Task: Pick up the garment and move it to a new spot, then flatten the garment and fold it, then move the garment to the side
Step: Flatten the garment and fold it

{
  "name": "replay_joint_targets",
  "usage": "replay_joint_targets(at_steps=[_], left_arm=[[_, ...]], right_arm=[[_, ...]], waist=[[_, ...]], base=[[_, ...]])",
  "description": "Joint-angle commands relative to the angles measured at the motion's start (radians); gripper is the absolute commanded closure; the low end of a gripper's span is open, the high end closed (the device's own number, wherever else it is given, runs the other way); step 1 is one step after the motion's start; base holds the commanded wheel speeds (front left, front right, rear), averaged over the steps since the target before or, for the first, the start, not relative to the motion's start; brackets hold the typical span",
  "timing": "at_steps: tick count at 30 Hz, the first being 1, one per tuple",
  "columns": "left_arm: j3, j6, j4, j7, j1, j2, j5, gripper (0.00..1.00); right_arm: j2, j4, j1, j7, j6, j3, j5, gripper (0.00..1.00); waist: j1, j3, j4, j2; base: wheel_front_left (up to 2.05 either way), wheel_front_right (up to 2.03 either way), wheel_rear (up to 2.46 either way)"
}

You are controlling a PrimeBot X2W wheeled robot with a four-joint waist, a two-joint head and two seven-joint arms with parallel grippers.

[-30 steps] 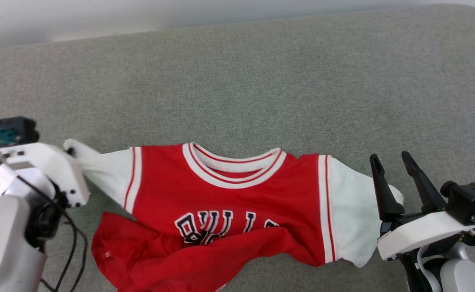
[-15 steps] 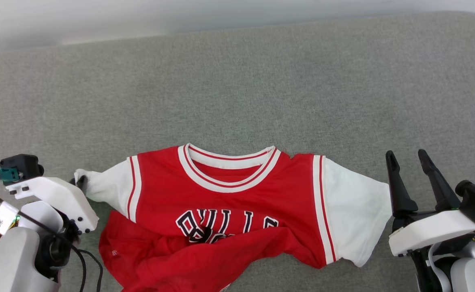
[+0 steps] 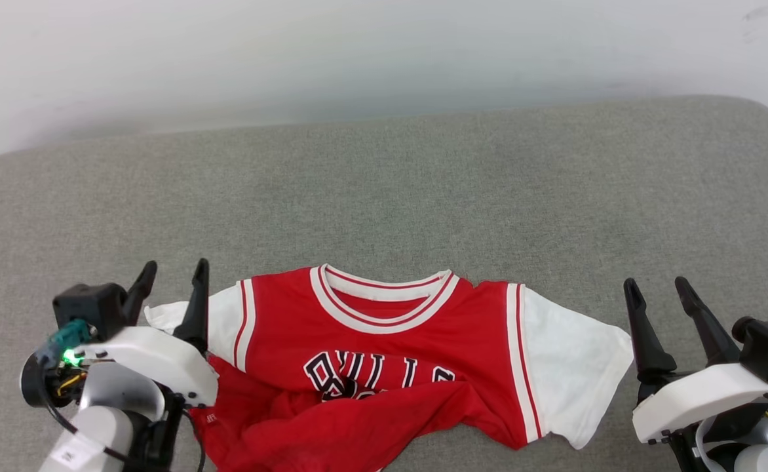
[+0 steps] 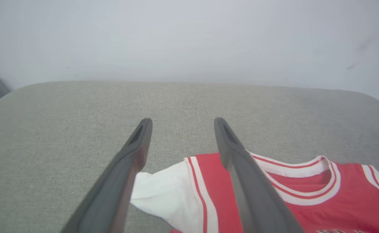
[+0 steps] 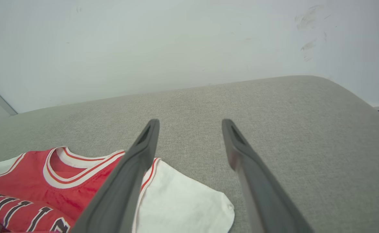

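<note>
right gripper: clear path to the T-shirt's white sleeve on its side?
Likely yes. The right gripper stands open just beside that white sleeve, which lies flat on the grey cushion with nothing between them.

broad grey-green padded surface [image 3: 384, 190], coarse woven cover, rounded at the far right corner, backed by a pale wall [image 3: 384, 59]. directly on it, toward the near edge: red garment [image 3: 476, 341], front up, neckline toward the wall, white sleeves spread flat to either side, dark lettering across the chest, lower red part bunched and folded up over the lettering.
</note>
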Motion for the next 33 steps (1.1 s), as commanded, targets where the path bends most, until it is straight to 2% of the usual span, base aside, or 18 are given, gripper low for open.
replay_joint_targets(at_steps=[1, 4, 9, 16, 21, 25, 30, 33], left_arm=[[-0.012, 0.0, -0.027, -0.028, 0.02, -0.005, 0.019, 0.0], [-0.03, -0.001, -0.075, -0.078, 0.05, -0.011, 0.047, 0.0], [-0.044, 0.03, -0.151, -0.12, 0.09, -0.023, 0.081, 0.0], [-0.059, 0.07, -0.227, -0.126, 0.124, -0.048, 0.094, 0.0], [-0.062, 0.076, -0.232, -0.146, 0.103, -0.068, 0.088, 0.0], [-0.064, 0.068, -0.217, -0.166, 0.082, -0.082, 0.08, 0.0], [-0.065, 0.063, -0.194, -0.178, 0.065, -0.093, 0.073, 0.0], [-0.066, 0.056, -0.173, -0.18, 0.057, -0.096, 0.065, 0.0]], right_arm=[[0.001, -0.008, 0.013, 0.008, 0.0, 0.0, -0.001, 0.0], [0.001, -0.007, 0.026, 0.041, 0.0, -0.004, 0.006, 0.0], [-0.013, 0.031, 0.05, 0.148, 0.0, -0.055, 0.03, 0.0], [-0.12, 0.085, 0.013, 0.45, 0.0, -0.101, 0.116, 0.0], [-0.207, 0.109, -0.038, 0.61, 0.0, -0.067, 0.159, 0.0], [-0.249, 0.146, -0.092, 0.657, 0.0, -0.037, 0.167, 0.0], [-0.252, 0.213, -0.12, 0.703, 0.0, 0.014, 0.189, 0.0], [-0.231, 0.271, -0.104, 0.764, 0.0, 0.049, 0.209, 0.0]], waist=[[0.0, -0.011, 0.002, 0.0], [0.0, -0.018, 0.003, 0.0], [0.0, -0.018, 0.024, 0.0], [0.0, 0.03, 0.075, 0.0], [0.0, 0.086, 0.114, 0.0], [0.0, 0.124, 0.138, 0.0], [0.0, 0.154, 0.153, 0.0], [0.0, 0.168, 0.16, 0.0]], base=[[0.0, 0.0, 0.0], [0.0, 0.0, 0.0], [0.0, 0.0, 0.0], [0.0, 0.0, 0.0], [0.0, 0.0, 0.0], [0.0, 0.0, 0.0], [0.0, 0.0, 0.0], [0.0, 0.0, 0.0]])
